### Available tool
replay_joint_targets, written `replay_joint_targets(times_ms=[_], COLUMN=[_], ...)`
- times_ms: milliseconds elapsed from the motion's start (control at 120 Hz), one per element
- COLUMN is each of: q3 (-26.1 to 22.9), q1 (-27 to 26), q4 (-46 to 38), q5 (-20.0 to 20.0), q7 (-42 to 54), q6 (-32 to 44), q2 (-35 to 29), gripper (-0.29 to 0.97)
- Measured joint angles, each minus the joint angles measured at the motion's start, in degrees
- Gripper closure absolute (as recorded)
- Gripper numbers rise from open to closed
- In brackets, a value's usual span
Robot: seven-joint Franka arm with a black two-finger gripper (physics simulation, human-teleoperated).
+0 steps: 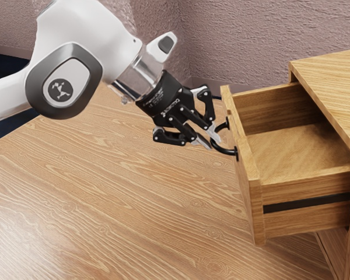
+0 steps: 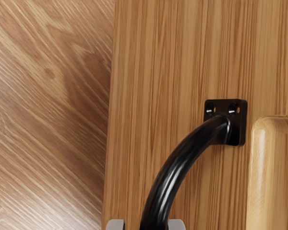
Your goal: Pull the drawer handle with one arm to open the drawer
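Pulling looks nearly done: the wooden drawer [image 1: 249, 175] stands well out of its cabinet [image 1: 332, 81], the gripper [image 1: 213, 135] sits at the black curved handle [image 1: 226, 149], clamped or merely astride I cannot tell, so next comes one last short, straight draw.

Exterior view raised, side-on; wrist view close on shared drawer handle [image 1: 226, 151] [image 2: 182, 167]

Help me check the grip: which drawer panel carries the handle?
The front panel, facing the gripper; the black handle is mounted on it, while the side panel has none.
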Motion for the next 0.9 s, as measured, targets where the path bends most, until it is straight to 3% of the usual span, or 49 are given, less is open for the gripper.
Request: replay_joint_targets(times_ms=[900], q3=[-8.8], q1=[12.2], q4=[-5.6], q5=[-0.1], q7=[0.1], q6=[-0.1], q2=[-2.7], gripper=[0.68])
